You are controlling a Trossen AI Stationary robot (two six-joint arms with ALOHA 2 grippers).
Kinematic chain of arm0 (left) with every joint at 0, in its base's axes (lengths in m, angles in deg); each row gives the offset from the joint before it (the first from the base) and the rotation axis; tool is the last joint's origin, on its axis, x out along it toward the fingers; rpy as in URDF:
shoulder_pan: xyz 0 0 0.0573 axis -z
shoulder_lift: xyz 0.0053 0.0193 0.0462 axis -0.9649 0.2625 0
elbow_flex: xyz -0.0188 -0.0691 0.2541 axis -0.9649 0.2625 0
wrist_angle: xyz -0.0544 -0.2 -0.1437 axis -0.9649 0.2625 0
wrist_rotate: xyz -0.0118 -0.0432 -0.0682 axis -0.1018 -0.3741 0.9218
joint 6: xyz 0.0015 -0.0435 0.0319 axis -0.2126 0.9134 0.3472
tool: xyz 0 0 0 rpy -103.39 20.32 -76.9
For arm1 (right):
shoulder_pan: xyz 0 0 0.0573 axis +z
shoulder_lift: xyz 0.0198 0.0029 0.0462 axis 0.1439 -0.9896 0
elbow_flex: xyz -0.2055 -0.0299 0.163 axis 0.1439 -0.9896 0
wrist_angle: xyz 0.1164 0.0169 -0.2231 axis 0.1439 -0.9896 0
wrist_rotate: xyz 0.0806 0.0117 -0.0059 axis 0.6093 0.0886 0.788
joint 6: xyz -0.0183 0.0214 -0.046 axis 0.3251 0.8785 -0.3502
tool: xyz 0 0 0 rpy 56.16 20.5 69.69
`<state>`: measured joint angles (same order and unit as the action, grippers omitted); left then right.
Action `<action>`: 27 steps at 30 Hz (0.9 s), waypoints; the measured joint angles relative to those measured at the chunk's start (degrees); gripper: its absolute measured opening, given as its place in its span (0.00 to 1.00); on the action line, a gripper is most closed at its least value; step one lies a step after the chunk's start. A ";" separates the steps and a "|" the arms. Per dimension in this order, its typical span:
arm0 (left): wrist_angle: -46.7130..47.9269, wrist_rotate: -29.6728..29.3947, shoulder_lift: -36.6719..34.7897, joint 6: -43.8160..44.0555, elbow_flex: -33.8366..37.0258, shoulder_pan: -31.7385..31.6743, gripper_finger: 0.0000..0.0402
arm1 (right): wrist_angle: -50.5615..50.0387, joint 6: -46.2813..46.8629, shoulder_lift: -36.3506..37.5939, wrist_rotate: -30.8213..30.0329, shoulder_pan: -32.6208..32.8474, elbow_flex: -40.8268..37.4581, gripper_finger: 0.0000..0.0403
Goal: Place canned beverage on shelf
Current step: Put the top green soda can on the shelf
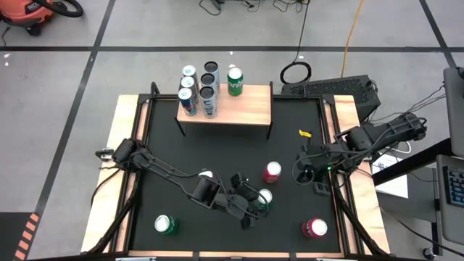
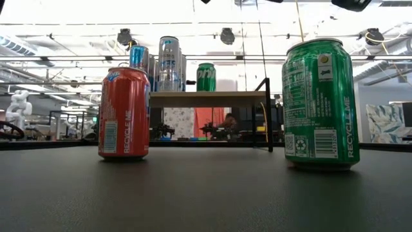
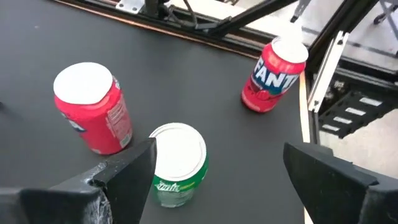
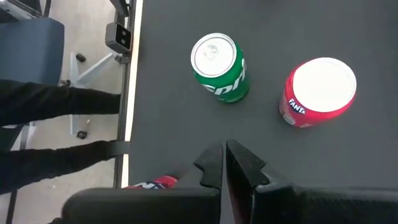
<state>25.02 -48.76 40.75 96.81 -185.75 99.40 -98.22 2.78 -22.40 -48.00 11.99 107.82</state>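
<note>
The black tabletop (image 1: 217,152) sits inside a light-wood frame on a grey floor marked with dark tape, and the low view looks across it into a lit workshop.

The left gripper (image 1: 255,206) hangs with its fingers spread wide and empty, well above and short of the green Sprite can (image 1: 264,197), which stands on the tabletop in front of the shelf (image 1: 243,109), well apart from it and toward the near edge. In the left wrist view one finger (image 3: 134,168) appears just beside the can's wall while the other (image 3: 323,171) stands well clear, so the can (image 3: 177,162) is off-centre from the gap.

Moving in on this line would probably let the nearer finger reach the can first, push it sideways and tip it, or knock it toward the red can (image 1: 272,172) that stands between it and the shelf. The shelf's left half already carries a tight cluster of cans (image 1: 203,87), so a carried can arriving low or off line may topple them; the bare wood to their right looks safer.

The Sprite can stands upright, long axis vertical, silver top up.

The right gripper (image 4: 224,163) is clenched shut and empty, waiting near the table's right edge, to the right of the shelf's front.
</note>
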 joint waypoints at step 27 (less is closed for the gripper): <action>0.27 -1.64 2.80 -1.21 -0.03 0.20 1.00 | 0.20 -0.11 0.00 0.12 2.04 0.00 0.00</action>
<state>25.29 -50.40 43.55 95.60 -185.77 99.60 -98.03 2.67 -22.40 -47.87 14.03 107.82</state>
